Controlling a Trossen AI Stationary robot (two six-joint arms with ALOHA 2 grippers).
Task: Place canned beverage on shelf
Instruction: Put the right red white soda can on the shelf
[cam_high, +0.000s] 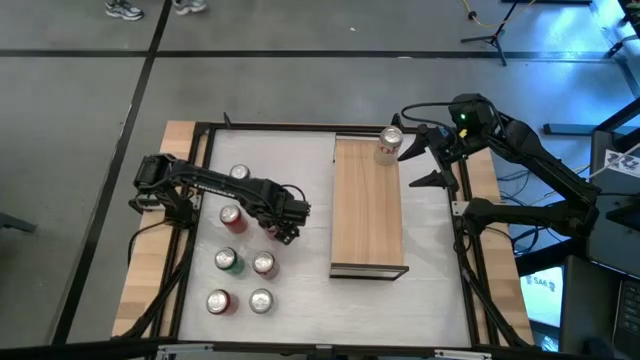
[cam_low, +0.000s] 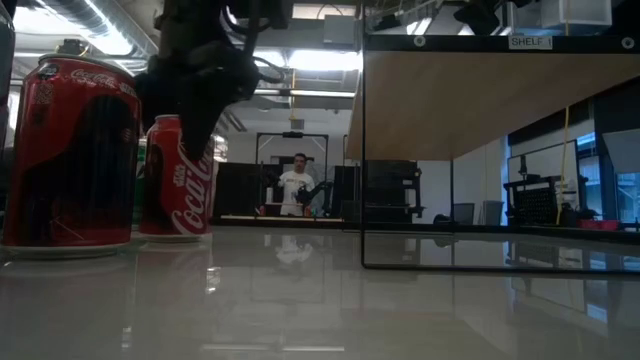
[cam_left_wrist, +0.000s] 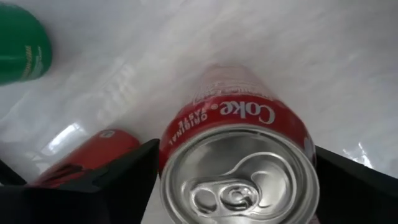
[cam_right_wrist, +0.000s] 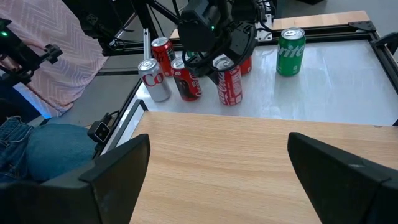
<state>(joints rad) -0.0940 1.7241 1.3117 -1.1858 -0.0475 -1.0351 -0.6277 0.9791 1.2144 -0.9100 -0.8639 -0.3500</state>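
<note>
L gripper (cam_high: 283, 222) is positioned low over a red Coke can (cam_left_wrist: 239, 168) in the can cluster on the table's (cam_high: 440, 280) left half; in the left wrist view the can top sits between the two dark fingers (cam_left_wrist: 124, 180), a finger flanking each side, jaws wide apart, and whether the pads touch the can can't be told, so no firm hold is seen. In the right wrist view the same can (cam_right_wrist: 228, 79) is seen under the L arm, upright on the white top. Other cans are grouped nearby: a green one (cam_right_wrist: 290, 51), a silver-and-red one (cam_right_wrist: 152, 79), more red ones beside it. The shelf (cam_high: 367, 205), a long light-wood board, is laid lengthwise right of centre, apart from the cluster. One can (cam_high: 389, 144) is already stood upright on the shelf's far end, w/ R gripper (cam_high: 425, 158) just beside it, fingers spread wide, nothing held. In the low view two red cans (cam_low: 70, 150) are seen at left, shelf underside (cam_low: 450, 100) raised at right, and a person (cam_low: 296, 185) is seen far back in the room.
</note>
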